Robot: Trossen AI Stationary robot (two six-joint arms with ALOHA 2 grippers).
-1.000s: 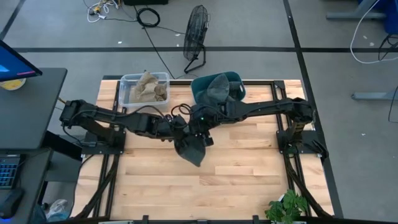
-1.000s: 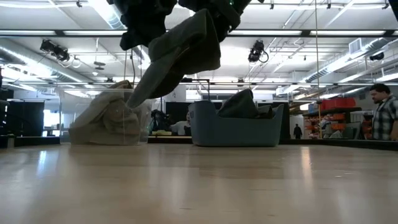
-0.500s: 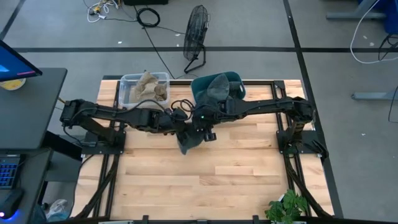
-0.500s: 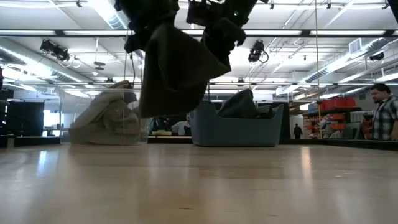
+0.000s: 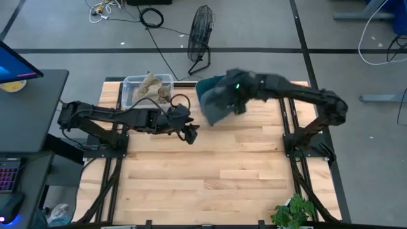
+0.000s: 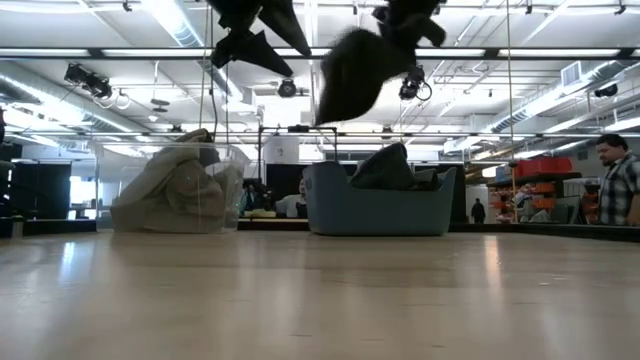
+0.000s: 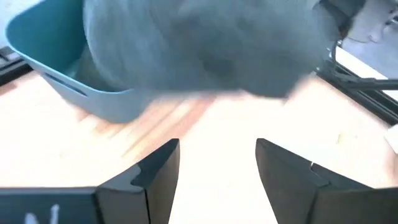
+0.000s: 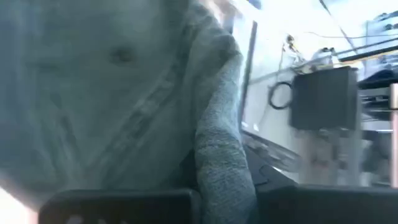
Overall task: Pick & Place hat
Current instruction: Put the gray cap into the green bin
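Note:
A dark grey hat [image 5: 218,105] hangs in the air at the near left side of the teal bin [image 5: 236,79], and my right gripper [image 5: 239,89] is shut on it. In the low view the hat [image 6: 352,75] dangles high above the table. My left gripper [image 5: 189,131] stands open and holds nothing, left of the hat and nearer the table's middle. Its wrist view looks past its spread fingers [image 7: 157,169] at the hat [image 7: 205,43] and the teal bin [image 7: 93,93]. More dark hats lie in the teal bin. My right gripper pinches a thick fold of the hat's cloth [image 8: 219,163] between its two fingers; how many layers I cannot tell. The gripper is above the hat. The hat [image 6: 345,85] hangs slack below the gripper, clear of the table and of the bin.
A clear bin [image 5: 147,89] with beige hats stands at the far left of the table; the teal bin [image 6: 375,210] stands right of it. The wooden table top [image 5: 210,172] lies toward the near edge. A person [image 6: 618,190] stands in the room beyond.
My left gripper has opened and let go of the hat, then risen a little. My right gripper has shut on the hat and carried it up and toward the far edge, to the teal bin. The hat now hangs from the right gripper alone.

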